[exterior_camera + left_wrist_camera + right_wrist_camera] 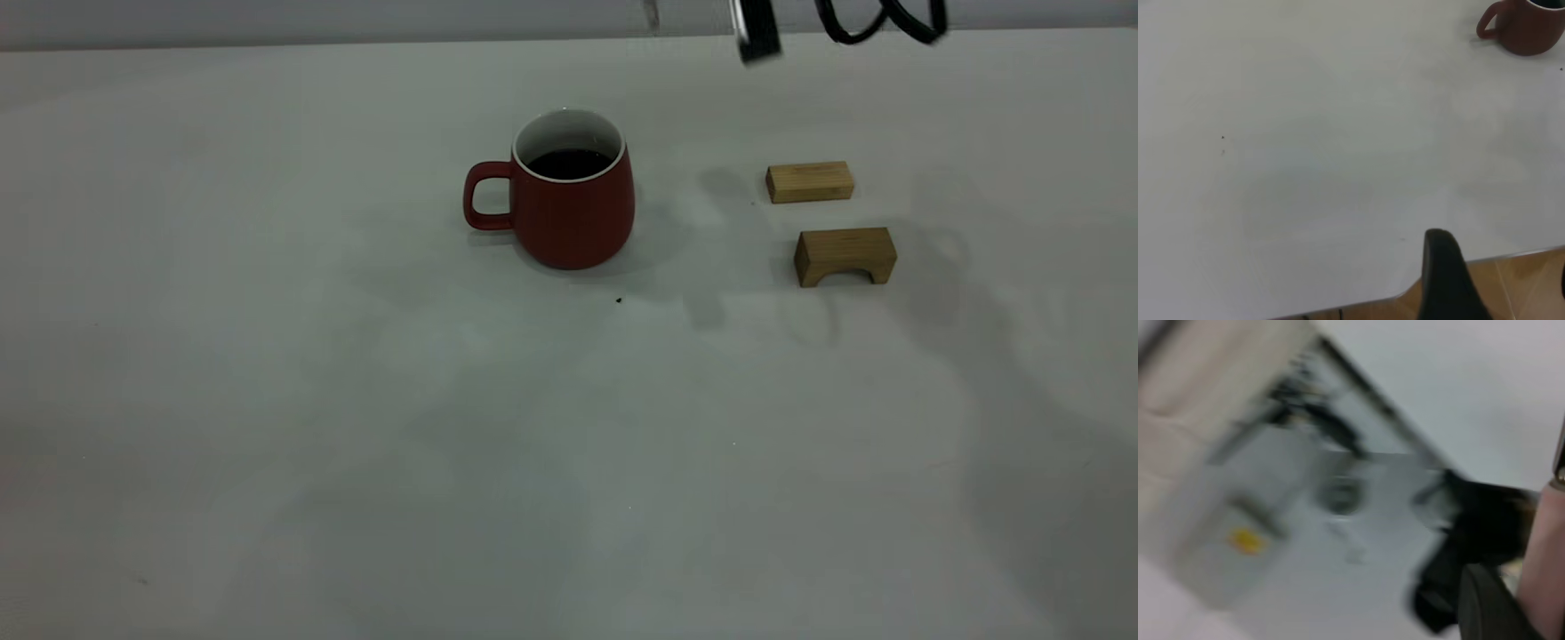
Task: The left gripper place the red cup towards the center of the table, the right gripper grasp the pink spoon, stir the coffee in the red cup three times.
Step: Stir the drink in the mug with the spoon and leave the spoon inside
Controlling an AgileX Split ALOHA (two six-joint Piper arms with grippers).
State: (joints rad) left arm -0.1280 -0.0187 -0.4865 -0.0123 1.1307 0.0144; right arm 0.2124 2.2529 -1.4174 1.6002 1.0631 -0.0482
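- We judge the red cup (569,209) heavy, rigid and breakable; the coffee (569,164) could slosh.
- It stands mid-table, handle leftward, wooden blocks (809,181) to its right.
- The right gripper (756,31) hangs far beyond the cup, to its right; it is nearly closed, most likely on something.
- The left gripper (1448,280) sits well away from the cup at the table (267,400) edge; it is open.

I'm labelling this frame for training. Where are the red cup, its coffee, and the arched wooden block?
red cup (573,222), exterior view, on the front of its red body.
coffee (569,164), exterior view, on the dark surface inside.
arched wooden block (845,248), exterior view, on its front face above the arch.
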